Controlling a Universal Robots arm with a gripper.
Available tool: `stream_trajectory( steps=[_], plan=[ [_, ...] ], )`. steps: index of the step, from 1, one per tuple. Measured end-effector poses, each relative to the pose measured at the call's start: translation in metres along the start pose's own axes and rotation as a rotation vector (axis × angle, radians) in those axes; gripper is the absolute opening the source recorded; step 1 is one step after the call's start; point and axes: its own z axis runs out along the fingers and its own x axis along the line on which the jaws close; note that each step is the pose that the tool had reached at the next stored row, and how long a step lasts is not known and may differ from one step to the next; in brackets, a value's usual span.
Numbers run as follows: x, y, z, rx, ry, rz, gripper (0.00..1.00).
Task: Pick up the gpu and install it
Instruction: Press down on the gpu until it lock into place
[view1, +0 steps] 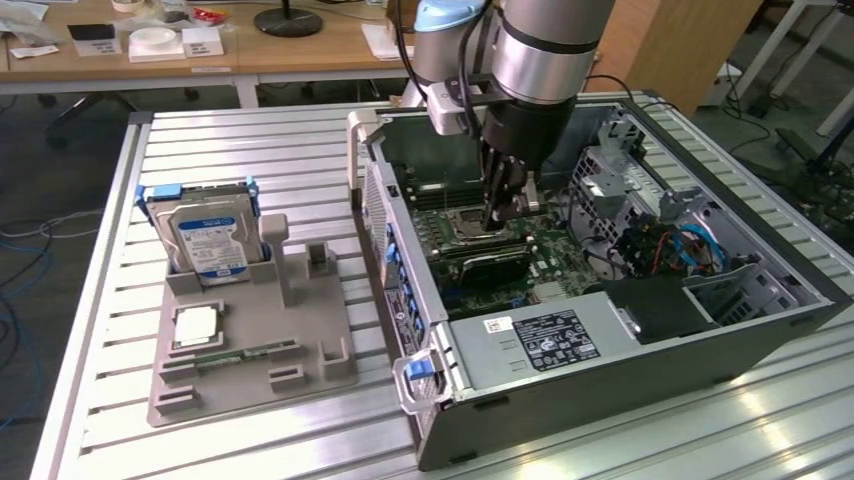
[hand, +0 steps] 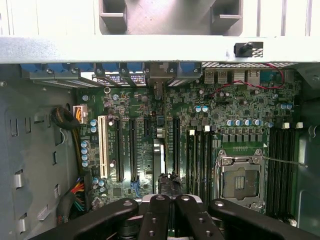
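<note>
Closed black claw (hand: 170, 210) fingers meet over the motherboard (hand: 200, 140), holding nothing, with the gpu (hand: 169, 184) standing in its slot; the exterior view adds the hard drive (view1: 210, 240) standing outside the case (view1: 641, 370).

A slatted metal table (view1: 267, 150) carries a grey parts holder (view1: 247, 360) and an open computer case (view1: 641, 380).
</note>
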Motion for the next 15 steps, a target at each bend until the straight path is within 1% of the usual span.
stream_trajectory(
  steps=[6,8,9,12,15],
  plan=[
    [0.0000,0.0000,0.0011,0.0001,0.0007,0.000,0.11],
    [0.0002,0.0001,0.0032,0.0003,0.0087,0.000,0.11],
    [0.0003,0.0001,0.0047,0.0004,0.0110,0.000,0.11],
    [0.0004,0.0002,0.0079,0.0004,0.0125,0.000,0.11],
    [0.0004,0.0002,0.0079,0.0003,0.0127,0.000,0.11]
  ],
)
